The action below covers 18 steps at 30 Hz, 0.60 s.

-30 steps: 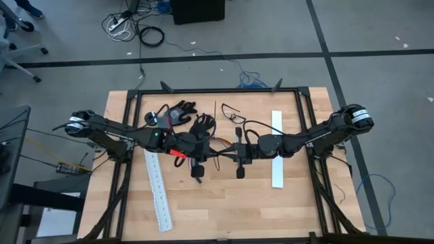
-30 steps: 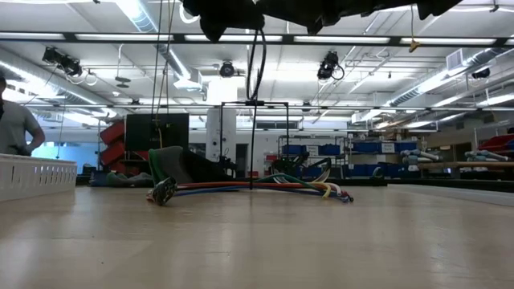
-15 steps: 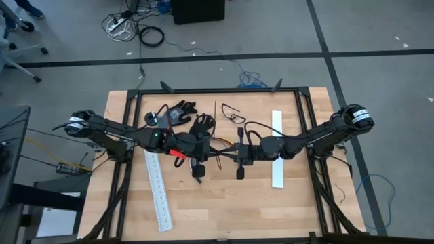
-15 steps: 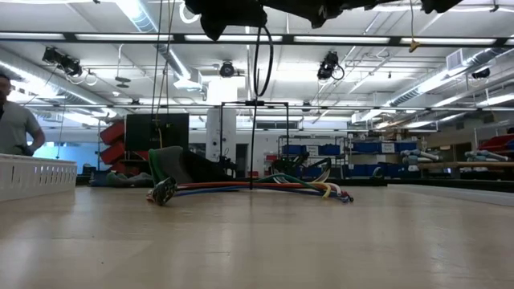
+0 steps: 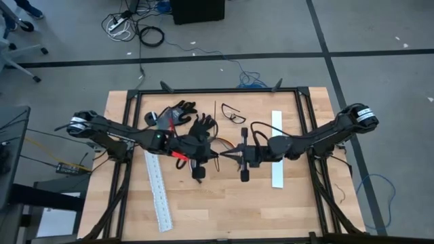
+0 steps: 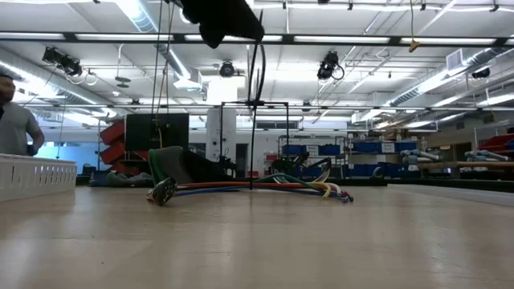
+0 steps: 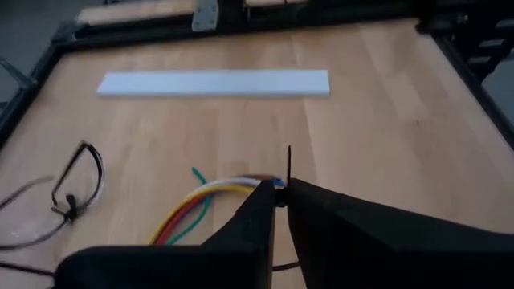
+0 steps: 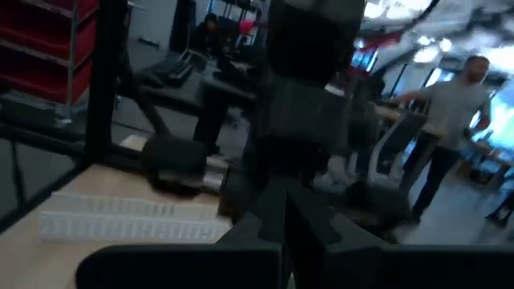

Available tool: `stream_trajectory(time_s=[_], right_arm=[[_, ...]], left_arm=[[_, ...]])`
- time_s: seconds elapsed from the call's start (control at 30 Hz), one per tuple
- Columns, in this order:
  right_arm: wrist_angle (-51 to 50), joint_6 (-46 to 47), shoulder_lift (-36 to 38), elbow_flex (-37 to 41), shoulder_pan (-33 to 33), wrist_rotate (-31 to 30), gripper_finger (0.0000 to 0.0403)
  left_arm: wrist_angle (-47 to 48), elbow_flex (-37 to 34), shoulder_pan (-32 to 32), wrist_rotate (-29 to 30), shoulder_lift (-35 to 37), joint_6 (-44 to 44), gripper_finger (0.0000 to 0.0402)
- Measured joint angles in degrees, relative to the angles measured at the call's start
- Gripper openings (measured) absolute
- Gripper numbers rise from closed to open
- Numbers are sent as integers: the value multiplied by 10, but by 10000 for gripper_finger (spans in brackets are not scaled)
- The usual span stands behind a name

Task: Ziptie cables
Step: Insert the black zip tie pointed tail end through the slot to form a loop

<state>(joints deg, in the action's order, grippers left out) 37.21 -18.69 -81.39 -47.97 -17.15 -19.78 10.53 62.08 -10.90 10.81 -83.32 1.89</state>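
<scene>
The cables (image 5: 215,141) are mostly hidden under the left gripper (image 5: 201,157) (perhaps zip-tied; too small to tell).

High camera straight down over the whole table (image 5: 224,203) and both arms, low camera at tabletop level facing the room, wrist cameras close behind each arm's fingers, cables (image 6: 257,189) shared by low and left wrist views

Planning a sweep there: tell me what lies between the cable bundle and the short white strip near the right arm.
In the left wrist view, only bare wooden table lies between the bundle of thin coloured cables and the flat white plastic strip.
</scene>
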Motion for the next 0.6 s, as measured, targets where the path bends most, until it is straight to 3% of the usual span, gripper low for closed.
stream_trajectory(time_s=[0.2,0.5,0.6], right_arm=[[-69,39,12,1,15,45,42],[-71,43,10,1,25,61,205],[-85,66,10,1,34,63,239]], left_arm=[[-5,2,0,-1,2,-2,17],[-9,3,0,-18,2,-19,19],[-14,3,0,-32,2,-38,19]])
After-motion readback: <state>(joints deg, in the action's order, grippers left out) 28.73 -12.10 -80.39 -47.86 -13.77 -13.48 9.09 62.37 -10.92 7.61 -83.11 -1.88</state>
